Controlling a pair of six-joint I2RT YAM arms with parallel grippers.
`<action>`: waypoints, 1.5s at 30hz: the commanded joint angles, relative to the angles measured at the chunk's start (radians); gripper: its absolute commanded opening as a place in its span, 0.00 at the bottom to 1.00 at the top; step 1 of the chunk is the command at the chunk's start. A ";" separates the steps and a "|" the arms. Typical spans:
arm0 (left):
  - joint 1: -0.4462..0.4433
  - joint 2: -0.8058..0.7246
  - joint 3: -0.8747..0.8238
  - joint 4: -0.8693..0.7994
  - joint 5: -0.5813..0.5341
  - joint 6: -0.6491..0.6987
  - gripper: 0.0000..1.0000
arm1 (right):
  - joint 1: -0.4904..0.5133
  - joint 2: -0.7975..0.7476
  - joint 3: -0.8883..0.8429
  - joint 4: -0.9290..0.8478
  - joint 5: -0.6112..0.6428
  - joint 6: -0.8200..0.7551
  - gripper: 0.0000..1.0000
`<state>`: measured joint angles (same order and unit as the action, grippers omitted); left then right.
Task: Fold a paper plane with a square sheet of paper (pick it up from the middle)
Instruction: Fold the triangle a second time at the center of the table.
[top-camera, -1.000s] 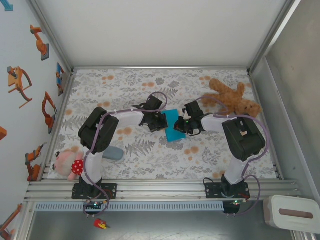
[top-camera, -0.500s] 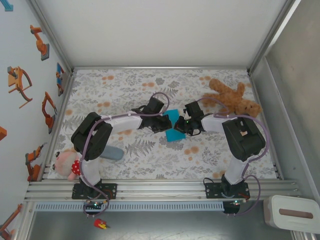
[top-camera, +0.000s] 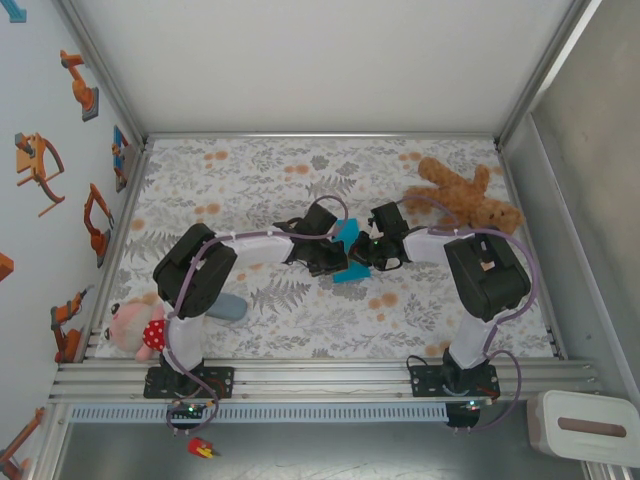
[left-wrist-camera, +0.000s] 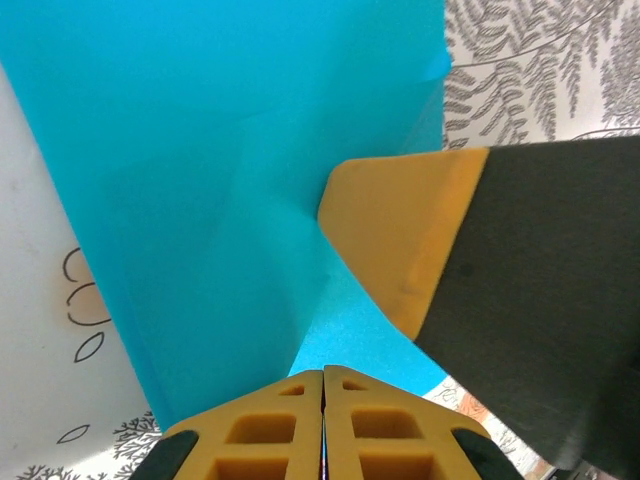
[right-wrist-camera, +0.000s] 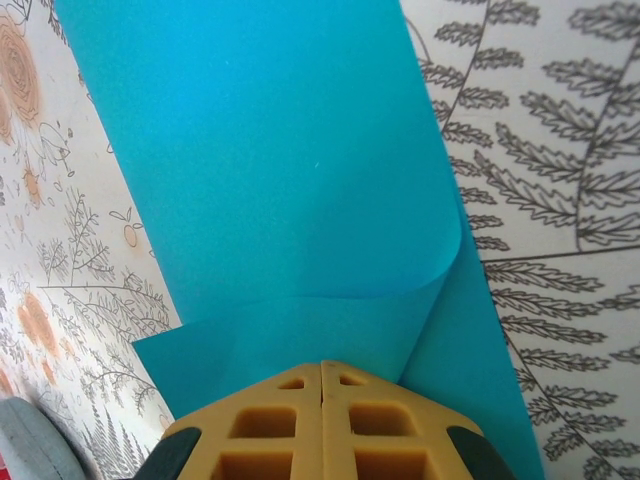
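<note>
The turquoise square sheet of paper (top-camera: 349, 273) lies mid-table, partly folded, between both grippers. My left gripper (top-camera: 337, 258) is shut with its tips (left-wrist-camera: 323, 376) on the sheet's near edge, and the paper (left-wrist-camera: 200, 180) rises as a broad creased flap in front of it. My right gripper (top-camera: 363, 251) is shut too. Its yellow fingertip (left-wrist-camera: 400, 235) presses on the sheet at the crease. In the right wrist view the paper (right-wrist-camera: 280, 160) curls over itself just ahead of the shut right gripper (right-wrist-camera: 322, 366). No finished paper plane shape is visible.
A brown teddy bear (top-camera: 465, 195) lies at the back right. A grey-blue oblong case (top-camera: 228, 306) and a pink doll (top-camera: 135, 328) lie near the left arm's base. Metal frame walls bound the patterned tablecloth (top-camera: 250, 180).
My left gripper has moved right, over the sheet towards the right gripper, and less of the paper shows from above. The right arm has stayed put.
</note>
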<state>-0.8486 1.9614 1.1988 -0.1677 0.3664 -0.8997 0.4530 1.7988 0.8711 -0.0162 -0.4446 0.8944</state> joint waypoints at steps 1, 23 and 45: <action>-0.001 0.013 0.030 -0.044 0.023 0.036 0.07 | -0.006 0.060 -0.049 -0.093 0.080 0.017 0.00; 0.000 0.077 0.108 -0.169 -0.014 0.093 0.06 | -0.009 0.074 -0.043 -0.101 0.070 0.015 0.00; 0.008 0.077 0.106 -0.300 -0.017 0.195 0.02 | -0.013 0.093 -0.037 -0.110 0.073 0.012 0.00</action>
<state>-0.8425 2.0193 1.2942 -0.3660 0.3584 -0.7525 0.4454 1.8103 0.8703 -0.0021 -0.4725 0.9020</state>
